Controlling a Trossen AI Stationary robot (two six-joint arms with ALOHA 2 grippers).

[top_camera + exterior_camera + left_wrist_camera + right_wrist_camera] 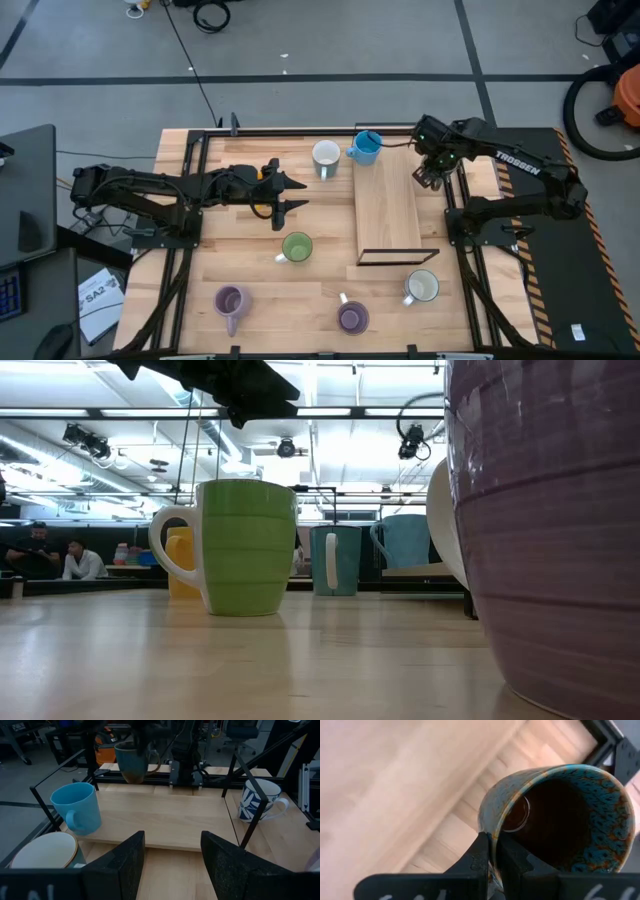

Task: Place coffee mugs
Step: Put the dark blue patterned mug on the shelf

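Step in hand: carrying. Right gripper (492, 857) pinched on rim of dark mug (560, 820), aloft beside raised shelf (388, 215). Left gripper (290, 195) wide, idle mid-table. Next: lowering onto shelf near blue mug (365, 147), upright.

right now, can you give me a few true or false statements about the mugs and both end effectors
1. The right end effector grips a dark mug by its rim. True.
2. The blue mug sits on the raised wooden board. True.
3. The left end effector holds the green mug. False: it is open and empty; the green mug stands on the table.
4. Both purple mugs are on the board. False: they stand on the table's near side.
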